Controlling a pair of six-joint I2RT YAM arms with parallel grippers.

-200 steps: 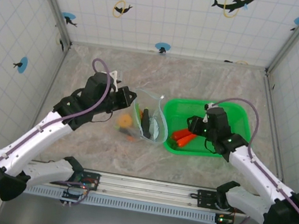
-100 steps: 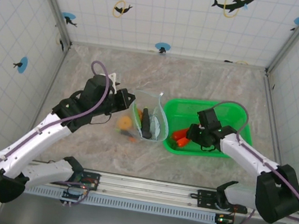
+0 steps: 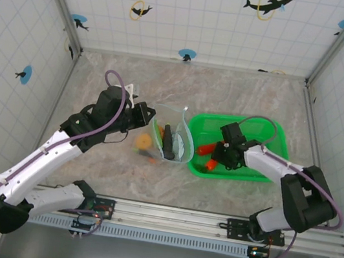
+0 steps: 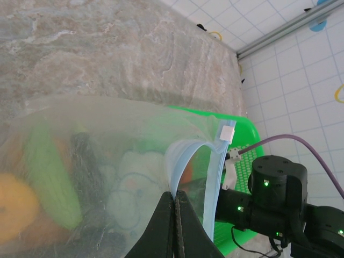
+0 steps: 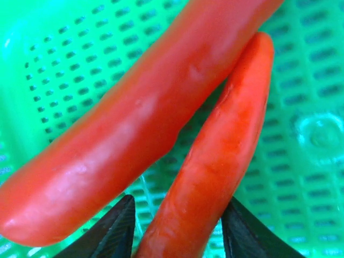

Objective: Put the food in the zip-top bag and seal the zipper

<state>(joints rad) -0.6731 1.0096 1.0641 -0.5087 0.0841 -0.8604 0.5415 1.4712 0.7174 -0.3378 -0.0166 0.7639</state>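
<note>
My left gripper (image 3: 153, 114) (image 4: 177, 196) is shut on the near lip of the zip-top bag (image 3: 176, 136) (image 4: 107, 140), holding its mouth open. The pale blue zipper (image 4: 215, 177) curves apart above the jaws. Food lies inside the bag: a green cucumber (image 4: 48, 172), an orange round piece (image 3: 144, 141) and a dark long piece (image 3: 168, 143). My right gripper (image 3: 217, 160) (image 5: 179, 200) is low in the green basket, its jaws on either side of the thinner red carrot (image 5: 226, 140). The right finger touches it and a small gap shows on the left. A thicker red pepper lies beside it.
The green mesh basket (image 3: 271, 125) (image 5: 312, 64) stands right of the bag, almost touching it. The marble-patterned floor (image 3: 230, 89) stretches behind both. Tiled walls close in the left, right and far sides, and a metal rail (image 3: 165, 214) runs along the near edge.
My right gripper has moved down onto the carrot and pepper in the basket, and its jaws have narrowed around the thinner one. The left gripper and the bag have stayed put.
</note>
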